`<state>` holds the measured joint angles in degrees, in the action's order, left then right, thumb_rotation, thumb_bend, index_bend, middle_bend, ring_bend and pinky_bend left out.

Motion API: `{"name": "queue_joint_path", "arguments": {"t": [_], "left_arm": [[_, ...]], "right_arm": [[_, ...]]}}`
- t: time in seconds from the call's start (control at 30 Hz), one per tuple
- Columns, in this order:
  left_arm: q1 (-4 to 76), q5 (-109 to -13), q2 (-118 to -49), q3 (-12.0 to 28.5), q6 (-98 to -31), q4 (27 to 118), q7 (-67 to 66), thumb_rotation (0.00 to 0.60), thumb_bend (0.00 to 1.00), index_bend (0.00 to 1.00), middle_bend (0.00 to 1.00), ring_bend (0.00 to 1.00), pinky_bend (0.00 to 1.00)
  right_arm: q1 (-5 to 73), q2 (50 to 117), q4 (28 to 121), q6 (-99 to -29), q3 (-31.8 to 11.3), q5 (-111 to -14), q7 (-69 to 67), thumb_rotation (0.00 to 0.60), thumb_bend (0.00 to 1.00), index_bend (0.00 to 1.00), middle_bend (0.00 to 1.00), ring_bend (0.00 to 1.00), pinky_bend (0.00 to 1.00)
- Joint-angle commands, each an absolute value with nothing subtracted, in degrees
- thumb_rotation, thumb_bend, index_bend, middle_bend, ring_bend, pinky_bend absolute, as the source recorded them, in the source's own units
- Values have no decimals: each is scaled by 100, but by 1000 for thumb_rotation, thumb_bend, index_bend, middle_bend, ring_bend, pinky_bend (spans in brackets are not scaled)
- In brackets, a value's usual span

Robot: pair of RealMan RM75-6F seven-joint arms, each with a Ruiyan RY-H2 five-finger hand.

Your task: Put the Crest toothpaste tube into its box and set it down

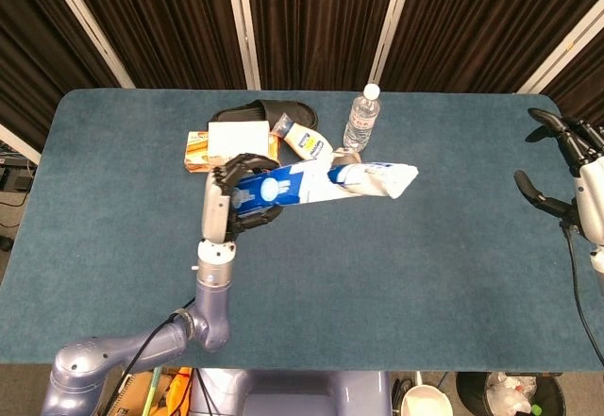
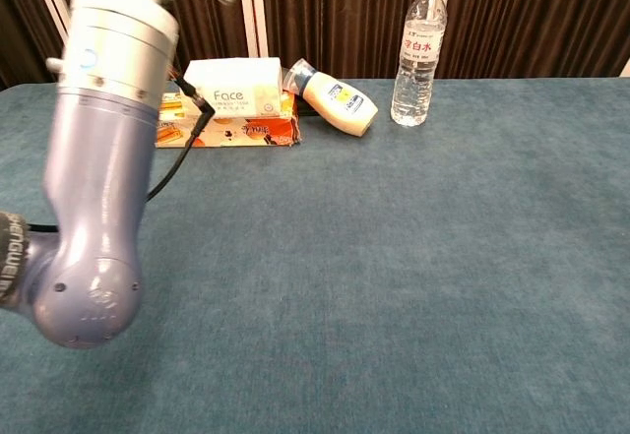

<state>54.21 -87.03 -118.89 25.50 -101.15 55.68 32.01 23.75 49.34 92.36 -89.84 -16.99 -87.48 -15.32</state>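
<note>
Above the table: your left hand [image 1: 241,190] is raised over the blue table [image 1: 396,274], its fingers [image 1: 231,166] wrapped around the blue Crest box [image 1: 283,190]
Box and tube: the box tilts upward in that grip, its far end pointing to the right; the white toothpaste tube [image 1: 377,178] sticks out of that end, part in and part out
Right hand: your right hand [image 1: 566,166] hangs at the right edge of the table, well apart from the box, fingers spread and curved, holding nothing
Chest view: you see mostly the left arm [image 2: 103,158] up close; only a corner of the box shows at the top edge
Behind the box: a white tissue pack [image 2: 236,88] sits on an orange packet [image 2: 236,131], with a cream bottle [image 2: 340,101] lying on its side just beside them
Further back: a black slipper [image 1: 264,112] lies behind the tissue pack
Water bottle: a clear water bottle [image 2: 419,52] stands upright near the cream bottle
</note>
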Motion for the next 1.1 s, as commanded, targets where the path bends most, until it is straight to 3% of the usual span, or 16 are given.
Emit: {"name": "queue_joint_path", "arguments": {"t": [0.03, 0.2, 0.37, 0.43, 0.67, 1.1], "left_arm": [[5180, -8697, -11712, 2617, -10395, 5921, 3339, 600, 424, 350, 467, 448, 557], [5008, -8682, -11560, 2734, -10621, 6333, 3480, 600, 424, 340, 457, 438, 557], [4953, -8771, -11468, 2888, -10899, 6695, 3596, 600, 396, 255, 329, 319, 472], [4915, -8775, -11422, 2840, -10850, 6767, 3540, 600, 405, 250, 328, 315, 473], [4832, -8436, -11450, 2781, -10409, 6622, 3477, 600, 592, 456, 569, 599, 712], [4708, -8633, -11400, 2394, -10225, 6088, 3335, 600, 589, 483, 588, 622, 721]], "right_arm": [[2334, 5094, 9076, -8894, -1630, -8663, -1472, 600, 309, 181, 441, 329, 441], [2257, 5097, 8937, -8936, -1608, -8647, -1520, 600, 310, 181, 441, 330, 441], [2261, 5126, 8900, -8898, -1602, -8645, -1582, 600, 310, 181, 441, 329, 441], [2280, 5159, 8870, -8861, -1597, -8655, -1593, 600, 310, 181, 441, 329, 441], [2243, 5203, 8938, -8933, -1572, -8742, -1567, 600, 309, 181, 440, 329, 441], [2181, 5186, 8924, -8955, -1607, -8693, -1626, 600, 309, 181, 441, 330, 441]]}}
